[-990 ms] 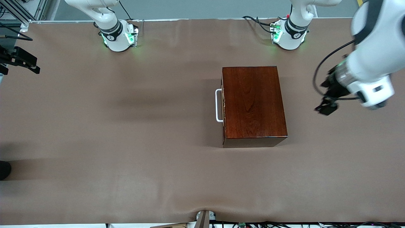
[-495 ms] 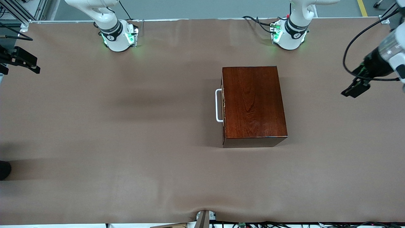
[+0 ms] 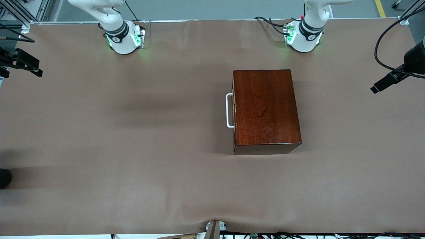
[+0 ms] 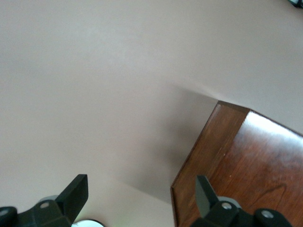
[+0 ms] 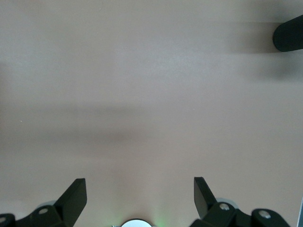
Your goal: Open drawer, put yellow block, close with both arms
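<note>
The dark reddish-brown wooden box (image 3: 265, 108) stands near the table's middle, in front of the left arm's base. Its drawer is shut; only the drawer's white bar handle (image 3: 228, 110) shows, facing the right arm's end. The yellow block is not in view. My left gripper (image 3: 377, 88) hangs in the air over the left arm's end of the table, well apart from the box; its wrist view shows it (image 4: 141, 194) open and empty, with a corner of the box (image 4: 236, 165) below. My right gripper (image 3: 38, 72) is over the right arm's end of the table, open and empty (image 5: 139, 194).
The brown table cover (image 3: 132, 132) lies slightly wrinkled near the front edge. A black rounded object (image 3: 4, 178) sits at the table's edge at the right arm's end, and also shows in the right wrist view (image 5: 289, 33). Cables lie by the left arm's base (image 3: 303, 36).
My left arm has swung away from the box toward its own end of the table, and its gripper is now at the view's edge. The box and the right arm have not moved.
</note>
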Motion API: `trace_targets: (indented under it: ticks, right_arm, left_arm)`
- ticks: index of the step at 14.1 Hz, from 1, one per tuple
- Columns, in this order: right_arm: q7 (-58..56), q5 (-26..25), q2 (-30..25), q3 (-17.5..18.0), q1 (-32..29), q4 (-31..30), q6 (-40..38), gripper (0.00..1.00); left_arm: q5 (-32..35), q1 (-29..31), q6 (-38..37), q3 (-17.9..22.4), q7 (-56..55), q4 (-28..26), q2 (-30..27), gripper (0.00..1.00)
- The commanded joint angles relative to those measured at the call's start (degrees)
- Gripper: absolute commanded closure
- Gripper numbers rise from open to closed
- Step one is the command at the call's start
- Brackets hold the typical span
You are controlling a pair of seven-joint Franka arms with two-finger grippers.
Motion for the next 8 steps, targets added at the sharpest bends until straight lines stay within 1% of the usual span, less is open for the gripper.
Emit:
trace_targets:
  ticks: [1,3,4,6,8]
  right_arm:
    - [-0.6,-0.1,-0.3,0.7,-0.8,0.3,-0.6,0.00]
    - [-0.6,-0.1,-0.3,0.6,-0.8,0.3,-0.6,0.00]
    - [-0.6,-0.1,-0.3,0.6,-0.8,0.3,-0.6,0.00]
    - [-0.6,-0.1,-0.3,0.6,-0.8,0.3,-0.6,0.00]
    - [-0.6,-0.1,-0.3,0.6,-0.8,0.3,-0.6,0.00]
  left_arm:
    - [-0.7,0.1,-0.9,-0.9,10.8,1.4,-0.6,0.00]
    - [-0.8,0.2,-1.5,-0.9,16.6,2.2,-0.6,0.00]
    - [-0.5,0.2,-2.0,-1.0,17.7,2.3,-0.7,0.00]
    - [-0.1,0.9,-2.4,-3.9,19.0,4.0,0.1,0.00]
    - [0.3,1.5,-6.6,-5.2,21.1,8.9,3.7,0.00]
